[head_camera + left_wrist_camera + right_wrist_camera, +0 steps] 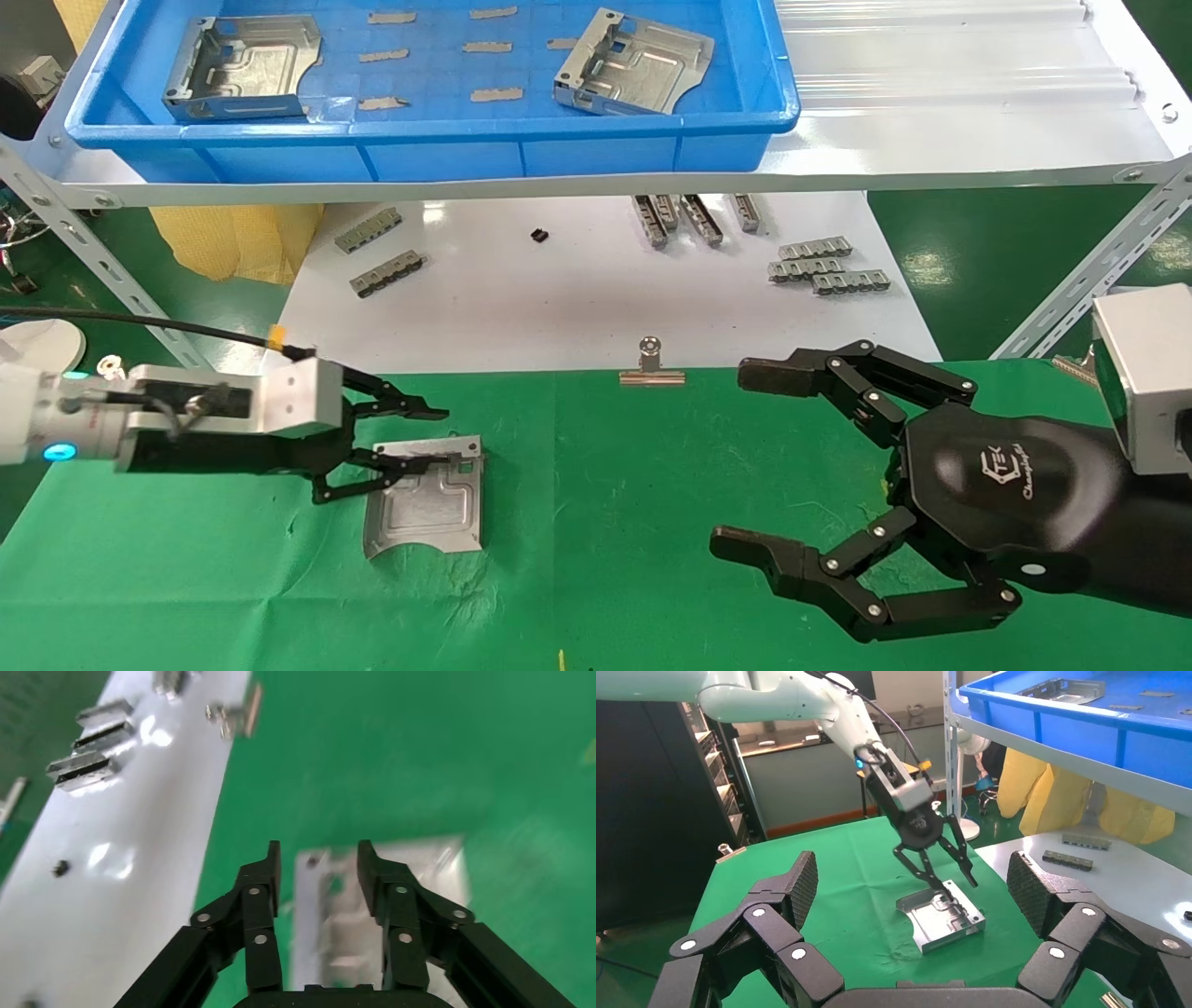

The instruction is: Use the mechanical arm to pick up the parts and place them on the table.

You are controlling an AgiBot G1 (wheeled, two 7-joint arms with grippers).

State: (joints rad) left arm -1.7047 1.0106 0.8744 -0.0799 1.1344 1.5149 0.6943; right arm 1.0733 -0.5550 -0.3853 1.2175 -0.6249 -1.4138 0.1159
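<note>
Where the work stands: one part (426, 497) already lies flat on the green counter (633, 522) at near left, so you may judge the task partly done.
Left claw (410, 447): spread open over the far edge of that part; the lower finger (391, 471) hovers above the plate, not touching it, the upper finger clear of it. Nothing is pinched; the left wrist view shows one finger over the plate and the other beside it, with a gap between them.
Why so held: the claw comes in low and tilted downward from the left, which suits setting down or releasing a thin plate by its flange.
Right claw (745, 466): wide open, empty, hanging over the counter at near right, well apart from the part; you appear to have it parked.
Remaining parts: two more in the blue tray (428, 140) on the far shelf, one at its left (244, 67), one at its right (633, 65), the right one tilted.
Material: stamped silver sheet metal, roughly square, embossed grooves, raised flanges, one curved cutout edge; thin and likely slippery.
Counter cloth: wrinkled green fabric, held by a binder clip (651, 366) at its far edge.
Other items: small grey toothed strips (829, 266) on the white board (577, 298) beyond; not your concern.
</note>
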